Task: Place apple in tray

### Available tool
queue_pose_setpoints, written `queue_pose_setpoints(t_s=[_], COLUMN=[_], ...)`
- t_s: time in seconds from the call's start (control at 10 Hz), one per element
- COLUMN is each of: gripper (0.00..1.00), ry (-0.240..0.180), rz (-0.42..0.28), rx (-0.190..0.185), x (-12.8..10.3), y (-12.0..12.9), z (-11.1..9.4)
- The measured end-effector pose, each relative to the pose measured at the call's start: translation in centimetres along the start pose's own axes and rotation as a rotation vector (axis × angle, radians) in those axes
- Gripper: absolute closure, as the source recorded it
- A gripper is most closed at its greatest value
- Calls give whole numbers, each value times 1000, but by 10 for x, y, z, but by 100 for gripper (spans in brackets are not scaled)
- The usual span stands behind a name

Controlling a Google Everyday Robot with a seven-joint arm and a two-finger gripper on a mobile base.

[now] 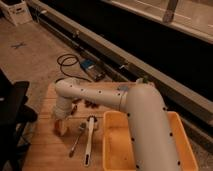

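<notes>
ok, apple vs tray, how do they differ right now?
Size: the apple is small, the tray far bigger.
Colour: apple orange-red, tray yellow.
Place: apple at the left of the wooden table, right under the gripper; tray at its right, partly hidden by the arm.

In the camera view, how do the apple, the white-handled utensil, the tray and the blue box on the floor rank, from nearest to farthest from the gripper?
1. apple, just below the gripper, table's left side.
2. white-handled utensil, right of it.
3. tray, further right.
4. blue box, on the floor beyond the table.
</notes>
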Motion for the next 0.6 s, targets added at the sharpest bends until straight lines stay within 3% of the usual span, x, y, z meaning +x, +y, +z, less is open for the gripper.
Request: queue_pose_setpoints(t_s=[0.4, 0.6], gripper=[39, 60], ry=[-6, 0], rz=[25, 22], rx=[0, 19], x=[13, 13], y=[0, -4], z=[9, 10])
